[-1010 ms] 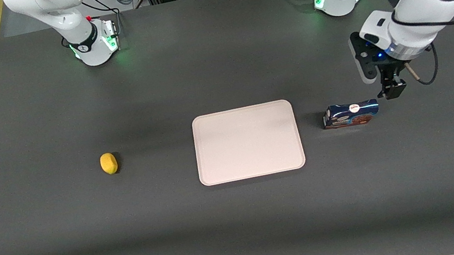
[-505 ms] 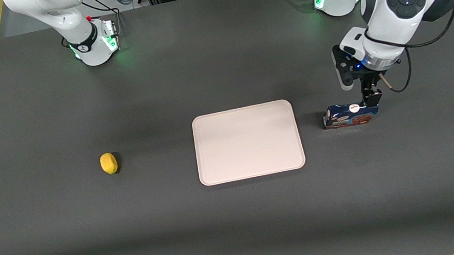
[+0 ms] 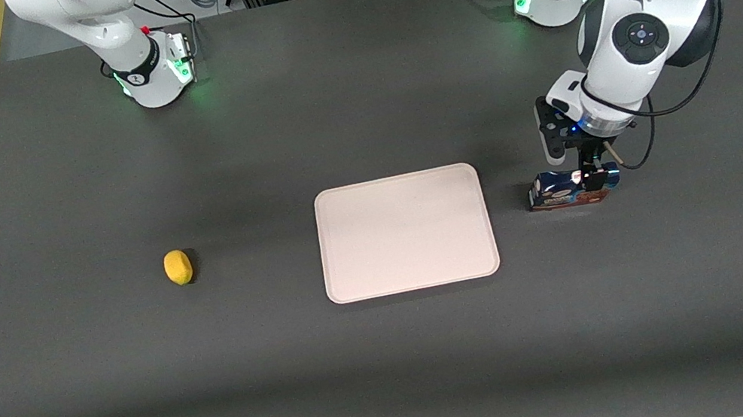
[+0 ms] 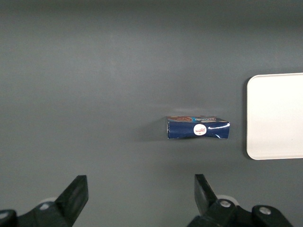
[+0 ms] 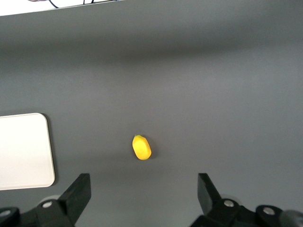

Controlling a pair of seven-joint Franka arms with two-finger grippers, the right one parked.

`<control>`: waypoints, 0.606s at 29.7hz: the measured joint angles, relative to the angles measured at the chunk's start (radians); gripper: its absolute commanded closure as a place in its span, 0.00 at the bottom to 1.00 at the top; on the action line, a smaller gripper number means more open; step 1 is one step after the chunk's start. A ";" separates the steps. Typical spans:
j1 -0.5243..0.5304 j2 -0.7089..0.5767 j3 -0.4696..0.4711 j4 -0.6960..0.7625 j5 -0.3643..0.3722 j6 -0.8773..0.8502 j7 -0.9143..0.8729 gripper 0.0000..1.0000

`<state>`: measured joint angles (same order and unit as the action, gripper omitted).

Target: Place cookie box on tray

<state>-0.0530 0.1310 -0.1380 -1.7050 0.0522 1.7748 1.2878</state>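
Even overhead light, soft shadows on the table (image 3: 398, 357), sharp focus.

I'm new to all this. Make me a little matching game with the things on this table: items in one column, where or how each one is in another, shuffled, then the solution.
Items:
1. cookie box
2. tray
3. yellow object
4. hand

Descriptions:
A. lies alone toward the parked arm's end of the table
B. open, hovering just above the dark blue carton
C. flat, pale pink, nothing on it, mid-table
D. lies on the table beside the tray, toward the working arm's end

Pairs: 1-D, 2-C, 3-A, 4-B
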 measured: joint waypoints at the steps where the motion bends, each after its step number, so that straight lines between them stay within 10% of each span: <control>1: 0.000 0.000 0.000 0.021 -0.001 -0.023 -0.006 0.89; 18: -0.002 0.009 -0.016 0.118 -0.128 -0.104 -0.231 0.89</control>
<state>-0.0549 0.1395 -0.1543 -1.5870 -0.0762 1.6712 1.0566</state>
